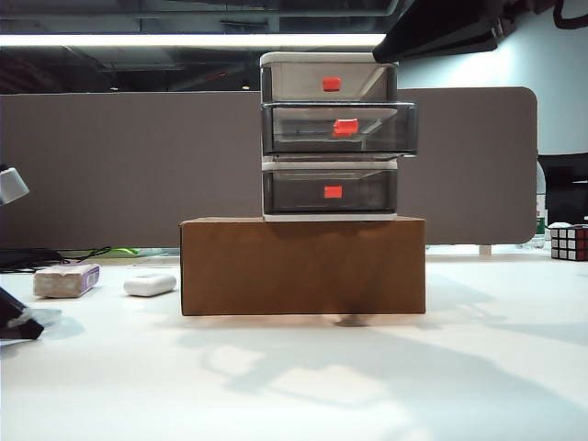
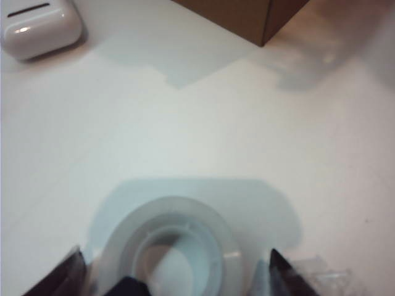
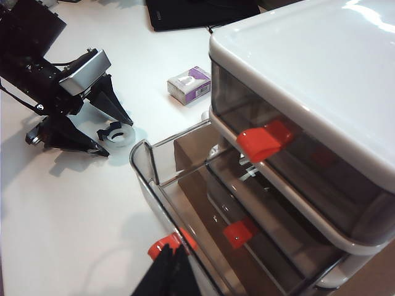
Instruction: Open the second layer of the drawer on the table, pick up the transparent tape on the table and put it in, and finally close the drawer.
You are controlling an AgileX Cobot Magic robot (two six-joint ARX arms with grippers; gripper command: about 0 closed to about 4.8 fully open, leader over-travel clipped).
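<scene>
The drawer (image 1: 329,138) cabinet stands on a brown cardboard box. The second layer (image 1: 340,129) is pulled out toward the front, showing its smoky wall (image 3: 145,166). My right gripper (image 3: 173,250) comes down from above, its dark fingers pressed together above that drawer. The transparent tape (image 2: 170,243) lies flat on the white table (image 1: 294,377) at the far left. My left gripper (image 2: 176,277) is open and straddles the tape, with a gap at each finger. The right wrist view shows the left gripper (image 3: 117,137) lowered around the tape (image 3: 123,137).
The cardboard box (image 1: 303,266) fills the table's middle. A white block with a purple label (image 1: 66,280) and a white oval case (image 1: 150,285) lie at the left, close to the left arm. A Rubik's cube (image 1: 570,242) stands far right. A grey partition (image 1: 110,165) runs behind.
</scene>
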